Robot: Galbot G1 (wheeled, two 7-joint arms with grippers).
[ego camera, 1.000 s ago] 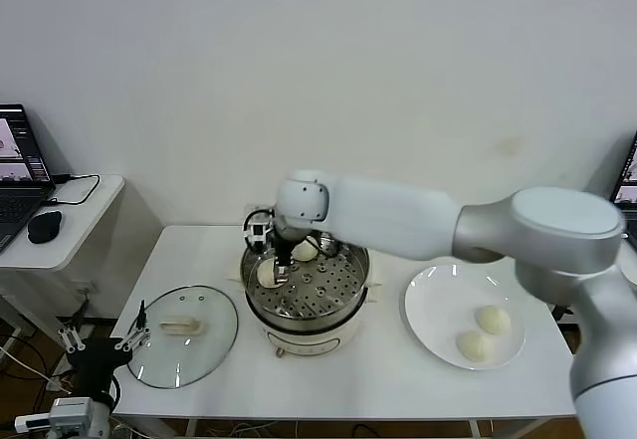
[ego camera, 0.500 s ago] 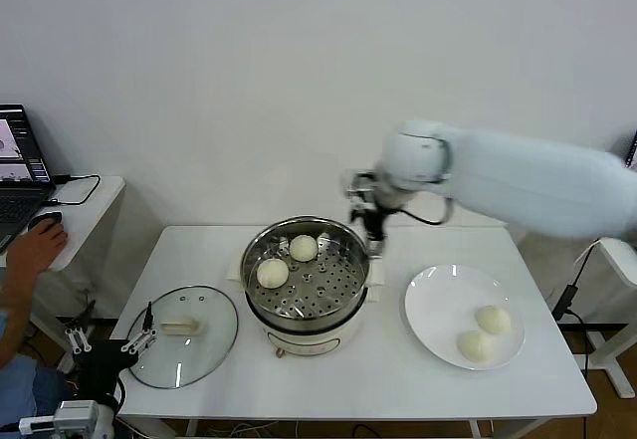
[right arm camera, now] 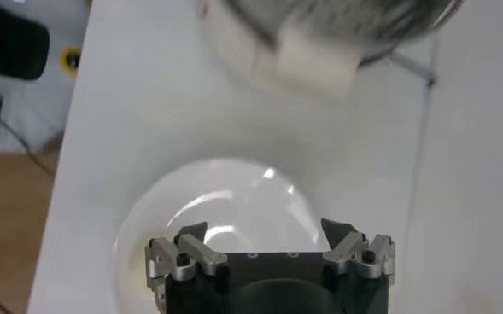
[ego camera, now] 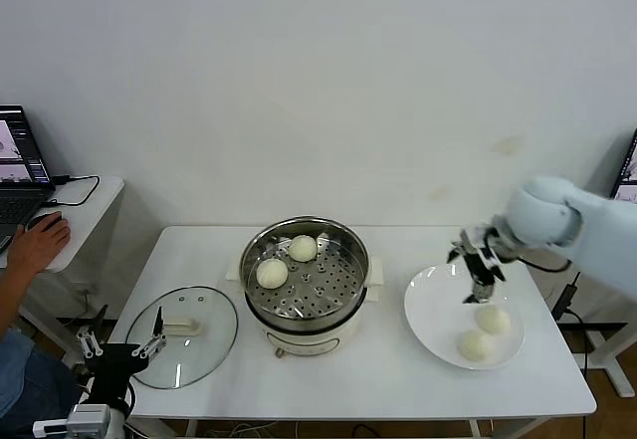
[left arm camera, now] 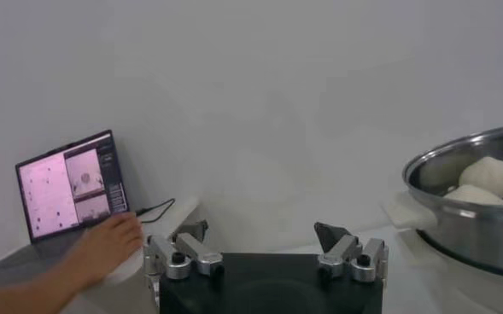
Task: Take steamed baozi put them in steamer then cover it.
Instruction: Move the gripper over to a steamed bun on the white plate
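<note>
Two cream-white baozi lie on the perforated tray inside the shiny steel steamer at the table's middle. Two more baozi rest on the white plate at the right. My right gripper hangs open and empty just above the plate's far side, near the upper of its two buns; in the right wrist view my right gripper has the plate under its fingers. The glass cover with its cream handle lies flat on the table's left. My left gripper waits open beside the cover, off the table's left edge.
A side desk with a laptop stands at the far left, and a person's hand rests on a mouse there. The left wrist view shows the steamer's rim with two buns and the laptop beyond.
My right arm has swung from inside the steamer, over its right rim, to above the plate. A person's hand has come onto the mouse at the left desk. The left gripper shifted slightly.
</note>
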